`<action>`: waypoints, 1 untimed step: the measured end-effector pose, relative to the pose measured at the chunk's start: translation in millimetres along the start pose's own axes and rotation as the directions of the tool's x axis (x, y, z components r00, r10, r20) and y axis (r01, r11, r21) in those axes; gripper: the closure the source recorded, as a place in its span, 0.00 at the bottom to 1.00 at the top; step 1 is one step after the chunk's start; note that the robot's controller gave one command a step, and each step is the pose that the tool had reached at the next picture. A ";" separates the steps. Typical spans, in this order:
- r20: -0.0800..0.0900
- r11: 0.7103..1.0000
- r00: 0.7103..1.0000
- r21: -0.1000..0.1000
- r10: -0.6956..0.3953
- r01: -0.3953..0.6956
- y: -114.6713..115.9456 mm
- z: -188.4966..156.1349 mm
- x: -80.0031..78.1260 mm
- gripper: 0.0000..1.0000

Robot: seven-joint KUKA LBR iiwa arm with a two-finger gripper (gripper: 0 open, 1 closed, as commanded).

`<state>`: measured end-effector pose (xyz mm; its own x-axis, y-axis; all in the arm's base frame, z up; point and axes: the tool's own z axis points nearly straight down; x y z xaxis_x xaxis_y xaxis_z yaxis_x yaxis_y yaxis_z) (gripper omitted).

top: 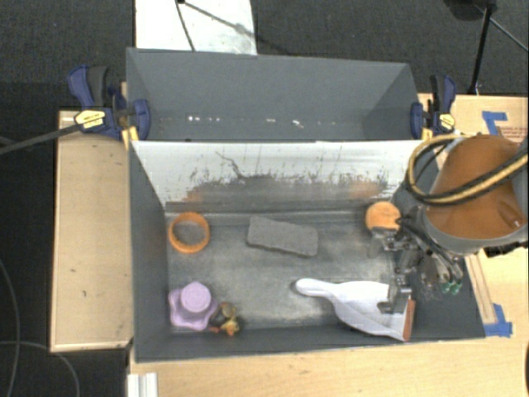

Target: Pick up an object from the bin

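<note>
White scoop (347,296) lies flat beneath the hand (401,311).

Ring (189,232) L of block (282,236); scoop (351,303) front R.

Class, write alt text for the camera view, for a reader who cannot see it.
The arm's tool hangs over the right end of a white scoop-shaped thing at the front right of a grey bin. Also in the bin: an orange ball, a grey block, an orange ring and a purple toy.
</note>
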<state>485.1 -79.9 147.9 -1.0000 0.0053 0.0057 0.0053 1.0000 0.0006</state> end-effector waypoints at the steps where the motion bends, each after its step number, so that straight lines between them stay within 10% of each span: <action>1: 0.008 1.000 1.000 0.001 -0.003 0.003 0.3 -4.3 -1.7 0.00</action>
<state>486.8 -79.7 152.2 -1.0000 0.0023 -0.0019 0.0023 1.0000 -0.0005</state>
